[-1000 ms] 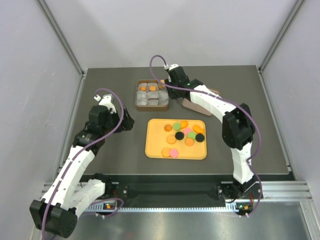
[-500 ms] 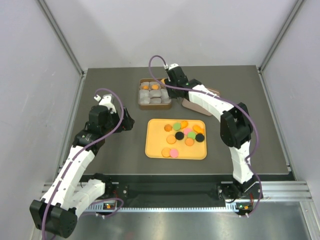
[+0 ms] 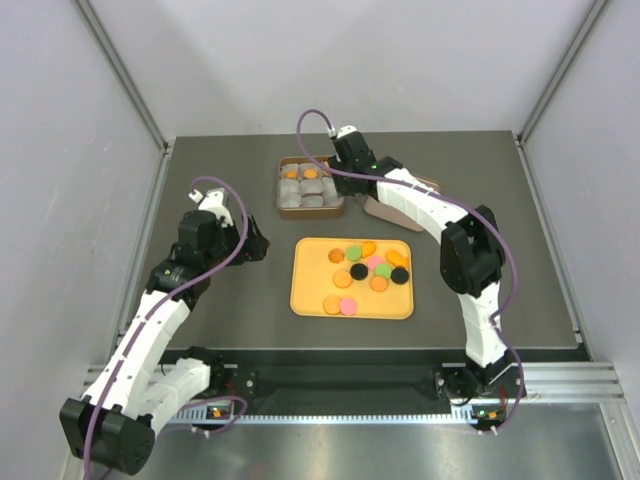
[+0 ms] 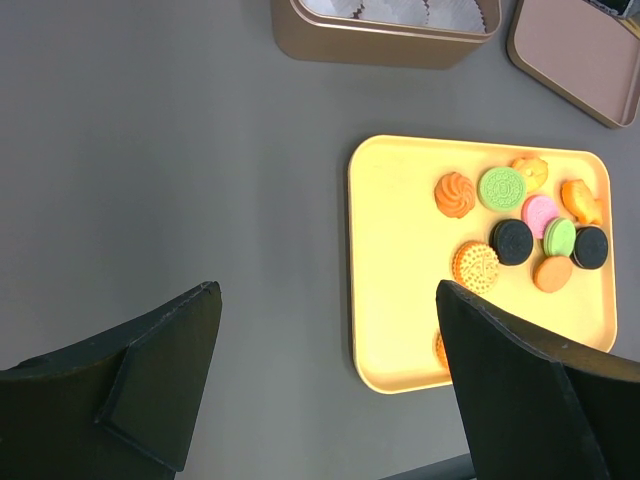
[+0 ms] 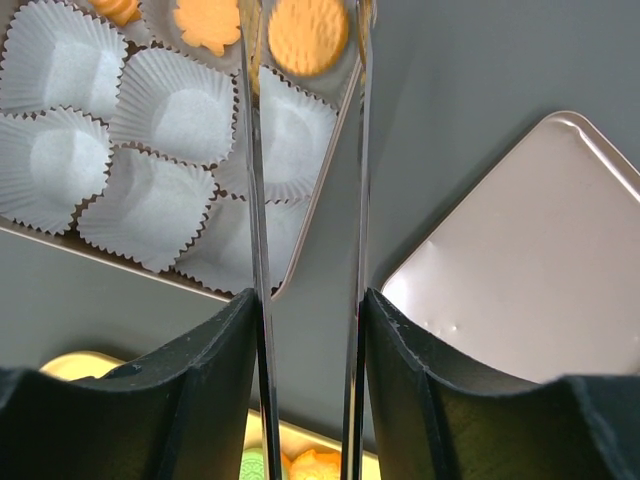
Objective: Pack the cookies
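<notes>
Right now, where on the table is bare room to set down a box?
The widest bare patch of table lies right of the tray and the lid, up to the table's right edge. Another lies left of the tray, around the left hand. Crowded: the strip between tin and tray, and the tray itself, strewn with cookies.

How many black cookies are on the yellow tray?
2. One black cookie sits near the middle of the yellow tray; the other lies by its right edge in the top view. None looks hidden.
</notes>
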Controlling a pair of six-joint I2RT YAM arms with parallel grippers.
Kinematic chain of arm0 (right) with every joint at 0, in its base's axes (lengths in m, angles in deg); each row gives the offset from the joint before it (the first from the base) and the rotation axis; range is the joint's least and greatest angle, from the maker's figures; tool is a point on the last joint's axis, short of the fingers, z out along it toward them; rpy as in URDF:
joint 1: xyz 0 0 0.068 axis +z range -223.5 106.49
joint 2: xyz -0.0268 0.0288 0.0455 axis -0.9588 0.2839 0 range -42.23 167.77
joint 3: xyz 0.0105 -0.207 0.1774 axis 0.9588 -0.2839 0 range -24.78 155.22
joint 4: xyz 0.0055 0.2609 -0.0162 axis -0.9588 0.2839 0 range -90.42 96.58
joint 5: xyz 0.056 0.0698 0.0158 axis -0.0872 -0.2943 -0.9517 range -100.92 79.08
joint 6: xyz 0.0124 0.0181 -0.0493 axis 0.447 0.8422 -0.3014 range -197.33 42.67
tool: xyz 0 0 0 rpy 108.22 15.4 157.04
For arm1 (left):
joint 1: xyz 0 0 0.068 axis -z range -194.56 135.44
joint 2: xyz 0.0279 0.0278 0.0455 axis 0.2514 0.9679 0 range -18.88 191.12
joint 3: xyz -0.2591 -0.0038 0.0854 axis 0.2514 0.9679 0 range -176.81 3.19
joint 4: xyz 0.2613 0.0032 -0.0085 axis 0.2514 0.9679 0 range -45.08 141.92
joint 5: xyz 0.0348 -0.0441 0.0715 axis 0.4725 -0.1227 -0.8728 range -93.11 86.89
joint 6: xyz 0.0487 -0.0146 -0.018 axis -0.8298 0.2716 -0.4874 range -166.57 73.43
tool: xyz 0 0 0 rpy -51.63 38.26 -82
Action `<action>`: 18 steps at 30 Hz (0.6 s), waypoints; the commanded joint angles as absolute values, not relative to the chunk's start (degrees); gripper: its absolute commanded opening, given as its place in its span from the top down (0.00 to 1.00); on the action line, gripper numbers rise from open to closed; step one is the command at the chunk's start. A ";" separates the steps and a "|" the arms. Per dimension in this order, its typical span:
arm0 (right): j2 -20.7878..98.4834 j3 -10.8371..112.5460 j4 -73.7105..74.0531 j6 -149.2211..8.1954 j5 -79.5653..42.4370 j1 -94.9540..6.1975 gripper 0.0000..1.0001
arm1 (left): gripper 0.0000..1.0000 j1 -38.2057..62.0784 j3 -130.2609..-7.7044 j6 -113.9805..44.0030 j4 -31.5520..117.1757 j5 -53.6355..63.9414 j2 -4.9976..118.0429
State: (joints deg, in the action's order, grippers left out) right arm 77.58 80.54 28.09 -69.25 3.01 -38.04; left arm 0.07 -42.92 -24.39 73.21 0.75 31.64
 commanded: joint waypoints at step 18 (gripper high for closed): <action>64.14 79.32 31.83 -68.02 1.56 -34.23 0.56 | 0.07 -0.50 -42.96 -24.77 71.28 1.55 30.87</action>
State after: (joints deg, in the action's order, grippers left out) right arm 75.22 81.61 31.39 -69.19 2.60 -36.71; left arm -0.19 -42.92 -24.39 73.19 1.14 31.62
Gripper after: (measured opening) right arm 0.442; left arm 0.932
